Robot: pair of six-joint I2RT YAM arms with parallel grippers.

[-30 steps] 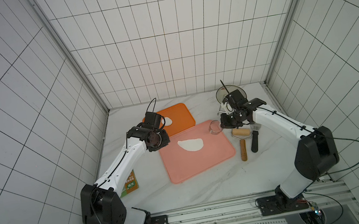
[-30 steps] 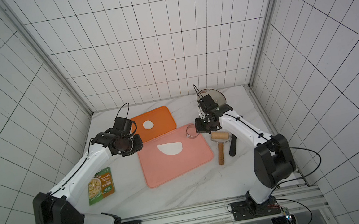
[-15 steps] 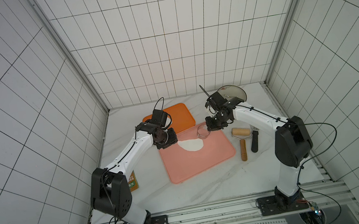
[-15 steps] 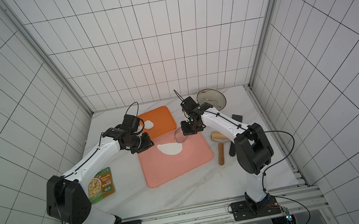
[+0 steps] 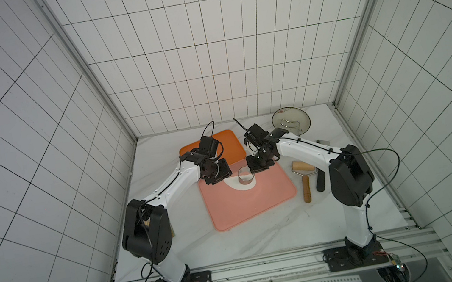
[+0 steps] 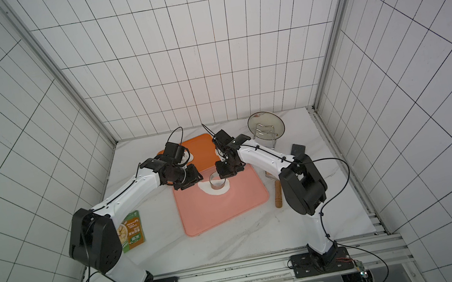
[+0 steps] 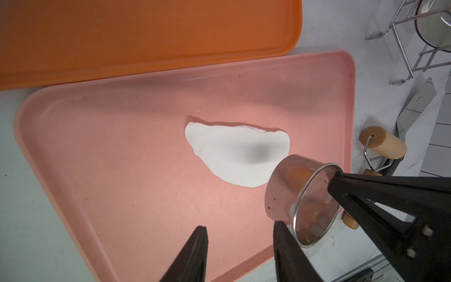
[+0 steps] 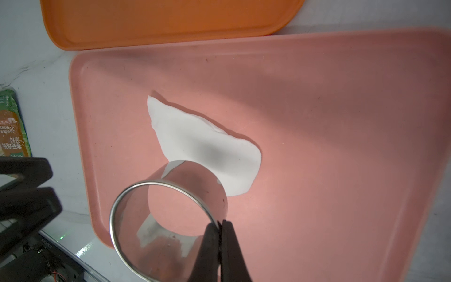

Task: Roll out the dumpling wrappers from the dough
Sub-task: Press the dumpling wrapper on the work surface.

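- left tool (image 7: 240, 244): over the far-left corner of the pink tray (image 5: 261, 204), fingers partly apart, nothing between them.
- dough (image 7: 234, 156): flat half-moon in the tray's far half. Long axis runs side to side along the tray's far rim. Straight edge faces that rim, bulge faces the near rim.
- ring cutter (image 7: 283, 185): hovers tilted over the dough, apparently not touching it.
- right tool (image 8: 220, 234): pinched tight on the cutter's rim, above the tray's far half.
- step looks like cutting a disc: level the ring, centre it on the dough's widest part so no edge overhangs, then press straight down.
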